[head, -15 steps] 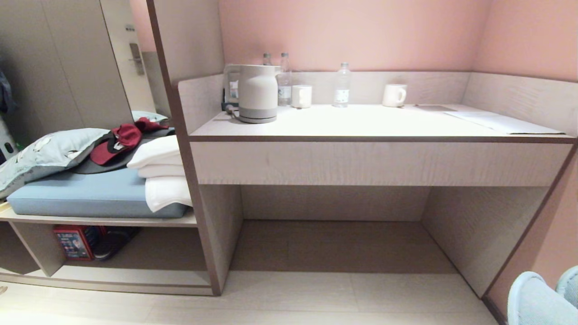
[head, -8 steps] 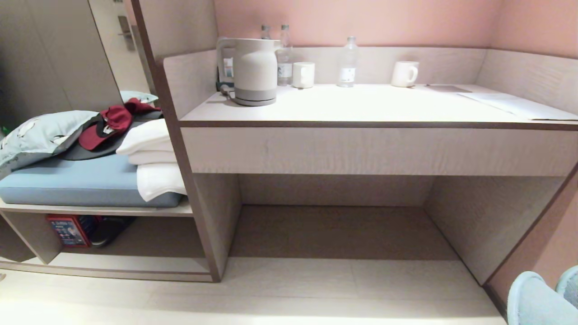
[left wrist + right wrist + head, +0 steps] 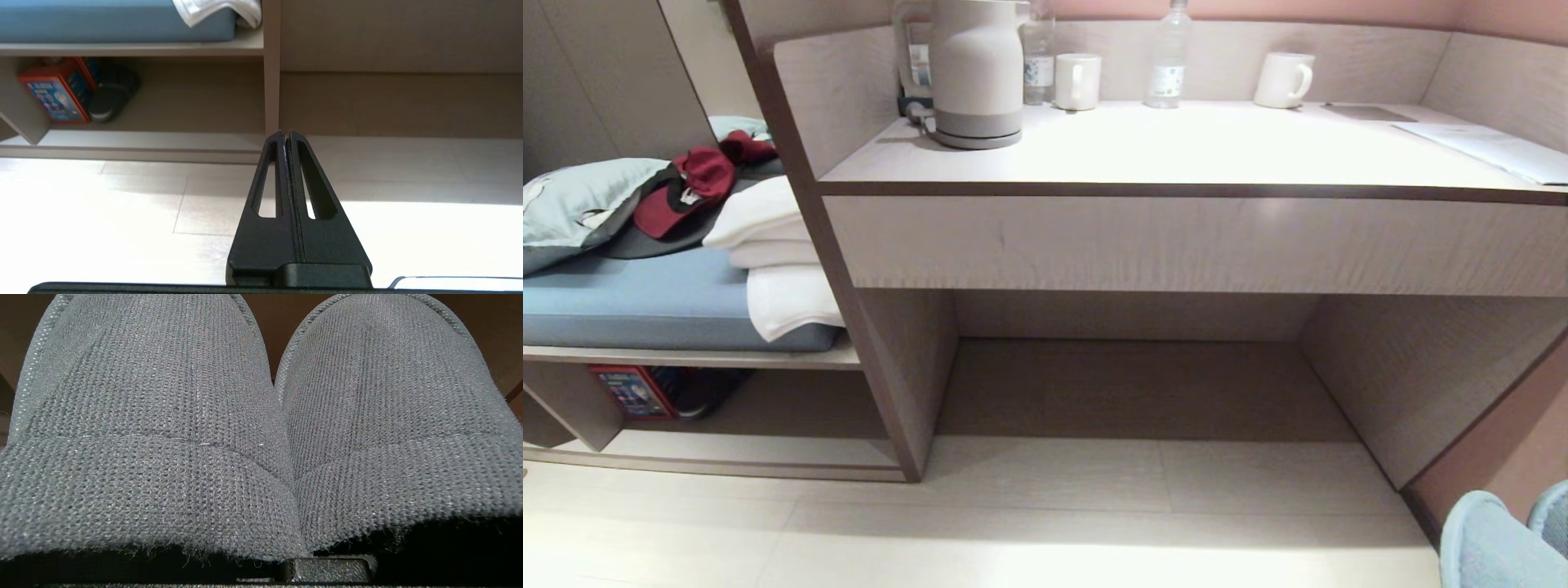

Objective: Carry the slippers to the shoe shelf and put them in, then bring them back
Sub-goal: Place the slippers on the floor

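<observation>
The slippers (image 3: 261, 428) are filling nearly the whole right wrist view, lying side by side with their rounded toes pointing away from the camera and their inner edges touching along the middle. Their knitted grey fabric is sitting directly over the right gripper, whose fingers are hidden beneath the openings; only a small dark part of its body is showing under the heels. The right gripper is clenched, and the pair is resting right at its fingers, so it appears to be gripping them by the heel ends. In the head view the toes of the pair (image 3: 1494, 539) are showing at the lower right corner, above the pale floor (image 3: 1045, 523) and just beside the desk's right side panel.

The left gripper (image 3: 286, 134) is hanging above the floor with its two black fingers pressed together, grasping nothing. Beyond it the shoe shelf (image 3: 135, 139) is standing open to the left of the desk (image 3: 1176, 245), under a blue cushion (image 3: 645, 302). Inside the cubby a red box (image 3: 55, 96) is leaning next to a dark shoe (image 3: 112, 98).
</observation>
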You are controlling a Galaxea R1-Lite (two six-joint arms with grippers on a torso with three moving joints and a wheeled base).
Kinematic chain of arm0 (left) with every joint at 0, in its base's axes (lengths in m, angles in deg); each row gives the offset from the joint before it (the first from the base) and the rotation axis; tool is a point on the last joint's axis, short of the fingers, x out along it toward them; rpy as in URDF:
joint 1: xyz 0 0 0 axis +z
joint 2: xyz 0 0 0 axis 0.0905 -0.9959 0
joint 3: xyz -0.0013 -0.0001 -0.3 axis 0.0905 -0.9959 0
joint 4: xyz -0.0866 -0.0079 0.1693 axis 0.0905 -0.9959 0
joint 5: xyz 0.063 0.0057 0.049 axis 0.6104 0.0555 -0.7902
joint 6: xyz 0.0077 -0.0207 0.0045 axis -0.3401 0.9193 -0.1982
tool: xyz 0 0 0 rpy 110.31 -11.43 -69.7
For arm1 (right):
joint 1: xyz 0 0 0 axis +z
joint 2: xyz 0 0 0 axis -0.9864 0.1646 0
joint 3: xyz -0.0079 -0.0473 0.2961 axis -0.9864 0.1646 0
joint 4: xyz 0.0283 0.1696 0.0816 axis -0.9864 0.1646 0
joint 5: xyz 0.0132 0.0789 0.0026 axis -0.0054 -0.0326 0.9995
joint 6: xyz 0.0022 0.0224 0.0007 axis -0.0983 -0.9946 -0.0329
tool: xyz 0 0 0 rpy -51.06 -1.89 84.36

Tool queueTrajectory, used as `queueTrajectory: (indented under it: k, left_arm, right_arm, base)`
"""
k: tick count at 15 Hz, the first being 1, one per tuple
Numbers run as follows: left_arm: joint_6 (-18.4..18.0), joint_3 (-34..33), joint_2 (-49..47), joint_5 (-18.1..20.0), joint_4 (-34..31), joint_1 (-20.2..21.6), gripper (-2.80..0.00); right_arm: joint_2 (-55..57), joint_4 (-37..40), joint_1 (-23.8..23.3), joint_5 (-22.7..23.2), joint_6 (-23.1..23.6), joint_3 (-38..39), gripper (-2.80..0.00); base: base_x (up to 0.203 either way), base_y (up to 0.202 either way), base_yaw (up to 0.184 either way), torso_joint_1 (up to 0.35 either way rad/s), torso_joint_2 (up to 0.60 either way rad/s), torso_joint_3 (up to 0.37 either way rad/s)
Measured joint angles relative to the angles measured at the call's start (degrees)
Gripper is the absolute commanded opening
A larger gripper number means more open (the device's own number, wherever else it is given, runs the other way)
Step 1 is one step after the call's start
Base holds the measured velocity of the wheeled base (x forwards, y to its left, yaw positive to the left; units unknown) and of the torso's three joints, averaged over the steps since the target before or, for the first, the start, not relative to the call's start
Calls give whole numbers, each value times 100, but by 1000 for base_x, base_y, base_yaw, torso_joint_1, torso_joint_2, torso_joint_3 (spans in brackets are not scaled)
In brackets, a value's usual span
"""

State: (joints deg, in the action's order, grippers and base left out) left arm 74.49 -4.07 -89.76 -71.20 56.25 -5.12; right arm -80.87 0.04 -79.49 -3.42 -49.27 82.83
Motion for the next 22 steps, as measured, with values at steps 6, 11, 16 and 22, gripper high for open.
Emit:
queueTrajectory:
  k: [6,11,16,22]
  left_arm:
    - [-2,0,0,-1,-1,0,-280]
    - [-5,0,0,-1,2,0,-280]
    - [-5,0,0,-1,2,0,-280]
    - [-5,0,-2,-1,2,0,-280]
  right_arm:
    - [0,-2,4,0,-2,0,-280]
    - [0,0,1,0,0,0,-280]
    - [0,0,1,0,-2,0,-280]
    - [0,0,0,0,4,0,-280]
  base:
    - [0,0,0,5,3,-196]
    - [0,0,0,4,5,-201]
    - [0,0,0,2,1,-197]
    - [0,0,0,5,1,-198]
